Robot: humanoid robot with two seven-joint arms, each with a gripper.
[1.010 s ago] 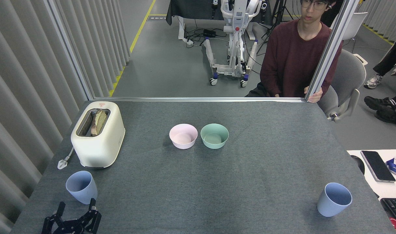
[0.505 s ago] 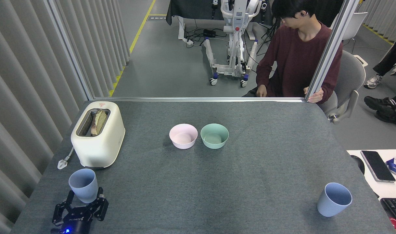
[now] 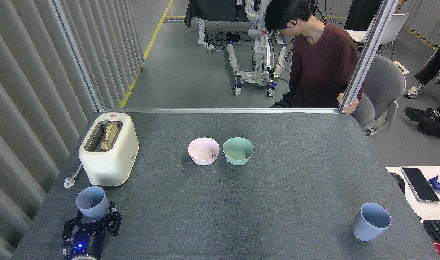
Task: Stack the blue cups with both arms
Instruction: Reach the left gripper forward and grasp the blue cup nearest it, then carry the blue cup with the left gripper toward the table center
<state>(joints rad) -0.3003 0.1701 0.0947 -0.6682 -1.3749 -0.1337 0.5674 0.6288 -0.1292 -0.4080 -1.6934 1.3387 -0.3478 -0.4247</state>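
Grey felt-covered worktop [image 3: 220, 202], contents listed left to right. Item one: left hand [image 3: 94, 219], black, two-fingered, with a blue light glowing on its body, at the near left corner; its fingers spread to either side of the base of the left blue cup [image 3: 92, 202], one finger [image 3: 112, 213] close against the cup's right side, contact not clear, so whether the hand is holding the cup can't be told. The left blue cup stands upright, mouth up, on the worktop just in front of the toaster. Item two: cream toaster [image 3: 109, 148] at the left edge, a slice of bread [image 3: 109, 135] standing in one slot, its white plug [image 3: 70, 180] lying on the worktop beside it. Item three: pink bowl [image 3: 203, 151], centre, upright. Item four: mint-green bowl [image 3: 238, 151], just beside the pink bowl on its right, the two rims near or touching. Item five: right blue cup [image 3: 371, 226], near right corner, upright with a slight tilt, well apart from the other cup and from any hand. The right hand does not appear in view. Beyond the far edge: a person in a dark red sweater [image 3: 321, 61] seated on a grey chair [image 3: 382, 90], one hand resting at the foot of a metal frame post [image 3: 367, 54].
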